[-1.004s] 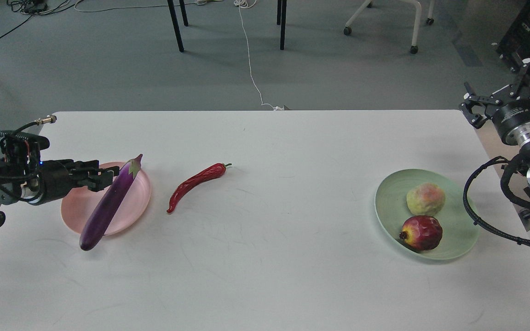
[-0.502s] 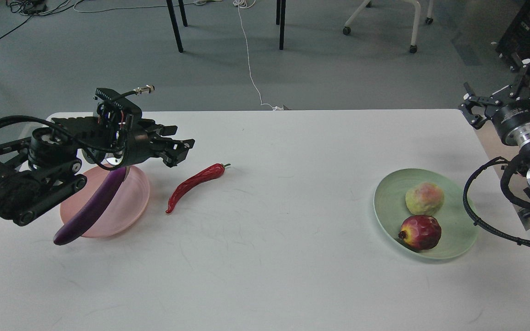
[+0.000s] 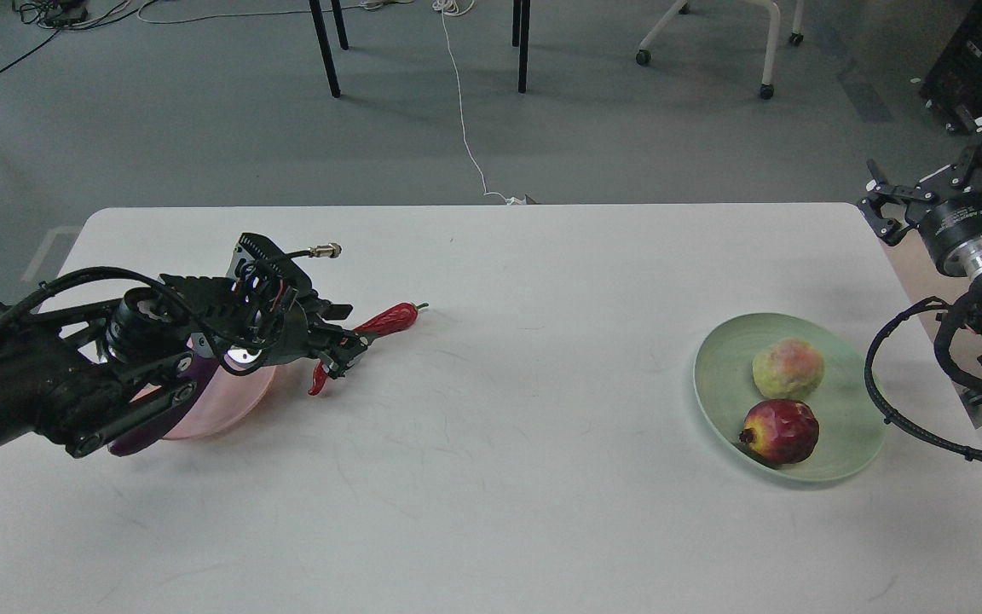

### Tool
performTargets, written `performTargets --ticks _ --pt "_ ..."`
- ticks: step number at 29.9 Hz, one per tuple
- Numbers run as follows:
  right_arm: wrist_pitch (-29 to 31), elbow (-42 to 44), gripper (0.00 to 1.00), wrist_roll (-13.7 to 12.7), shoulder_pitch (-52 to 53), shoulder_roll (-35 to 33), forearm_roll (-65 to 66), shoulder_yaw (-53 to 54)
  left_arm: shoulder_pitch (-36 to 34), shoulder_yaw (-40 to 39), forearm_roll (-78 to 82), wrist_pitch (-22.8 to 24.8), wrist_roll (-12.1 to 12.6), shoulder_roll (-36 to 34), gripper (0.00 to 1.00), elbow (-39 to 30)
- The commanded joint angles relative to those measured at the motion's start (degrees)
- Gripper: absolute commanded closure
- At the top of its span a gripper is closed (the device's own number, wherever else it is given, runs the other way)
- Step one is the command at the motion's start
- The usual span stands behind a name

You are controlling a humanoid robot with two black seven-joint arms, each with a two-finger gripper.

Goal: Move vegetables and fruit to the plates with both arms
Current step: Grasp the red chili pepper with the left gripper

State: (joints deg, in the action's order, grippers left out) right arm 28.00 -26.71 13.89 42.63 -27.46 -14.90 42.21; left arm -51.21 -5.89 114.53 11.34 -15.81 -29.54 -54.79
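The red chili pepper (image 3: 390, 319) lies on the white table just right of the pale pink plate (image 3: 231, 402). My left gripper (image 3: 340, 343) is low over the chili's middle, jaws apart on either side of it, and hides that part. My left arm covers most of the pink plate and the purple eggplant (image 3: 140, 440), of which only the lower end shows at the plate's near-left edge. The peach (image 3: 788, 368) and the pomegranate (image 3: 781, 431) sit in the mint green plate (image 3: 723, 375) at the right. My right gripper (image 3: 944, 181) is open and empty, raised beyond the table's right edge.
The white table (image 3: 508, 477) ends close behind the chili's far side and right of the green plate. Chair and table legs (image 3: 325, 47) and a white cable (image 3: 464, 111) are on the floor beyond the table.
My left arm swung right from beside the eggplant, over the pink plate, and came down onto the chili. The eggplant shifted left on the plate. My right gripper barely moved.
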Motion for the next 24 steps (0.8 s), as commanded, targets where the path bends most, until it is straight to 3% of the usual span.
performTargets --ticks 1,4,6,9,19,21,24 --pt "0.0 -0.18 0.01 0.0 -0.01 0.03 0.05 -0.11 0.68 0.0 -0.01 -0.09 0.08 0.18 0.55 0.91" --pt "0.0 -0.18 0.01 0.0 0.08 0.03 0.05 -0.11 0.76 0.0 -0.01 -0.17 0.08 1.15 0.56 1.88" --pt "0.0 -0.18 0.01 0.0 0.08 -0.05 0.05 -0.11 0.85 0.0 -0.01 -0.09 0.08 1.41 0.66 1.97" --pt "0.0 -0.18 0.01 0.0 0.08 -0.05 0.05 -0.11 1.47 0.09 -0.01 0.09 -0.1 1.41 0.9 1.88" --pt "0.0 -0.18 0.01 0.0 0.08 0.03 0.13 -0.11 0.77 -0.53 -0.8 -0.09 -0.27 1.24 0.93 -0.13" --pt "0.0 -0.18 0.01 0.0 0.08 0.03 0.13 -0.11 0.33 -1.23 -0.89 -0.09 -0.62 -0.16 0.93 -4.51" --pt "0.0 -0.18 0.01 0.0 0.17 0.03 0.13 -0.02 0.41 -2.29 -0.89 -0.09 -0.28 -8.58 0.92 -13.64"
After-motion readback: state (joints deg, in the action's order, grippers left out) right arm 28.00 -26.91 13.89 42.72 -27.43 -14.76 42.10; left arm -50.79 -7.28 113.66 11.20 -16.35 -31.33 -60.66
